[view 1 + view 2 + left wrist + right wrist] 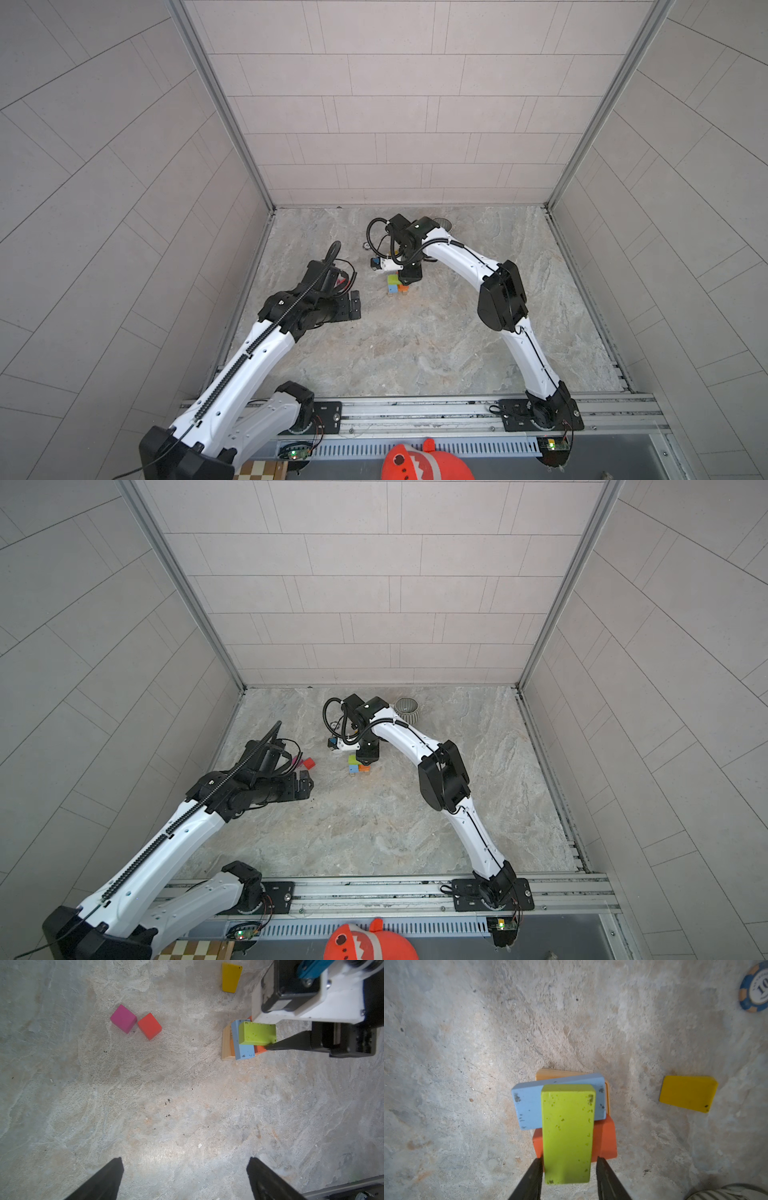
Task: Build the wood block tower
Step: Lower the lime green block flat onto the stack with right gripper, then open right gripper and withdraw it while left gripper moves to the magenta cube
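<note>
The green block (568, 1132) lies atop the tower (394, 286) on the bench (415, 340); the right tool (569, 1160) straddles it, narrowly parted, not gripping. The left tool (185, 1176) hangs wide open nearby

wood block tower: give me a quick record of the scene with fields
top layer: lime green wooden block lying across a light blue wooden block
beneath: orange wooden block, plain tan wooden block
loose: yellow wooden block, magenta wooden block, red wooden block
right tool: straddles the green block, narrow gap showing
left tool: open, empty
</note>
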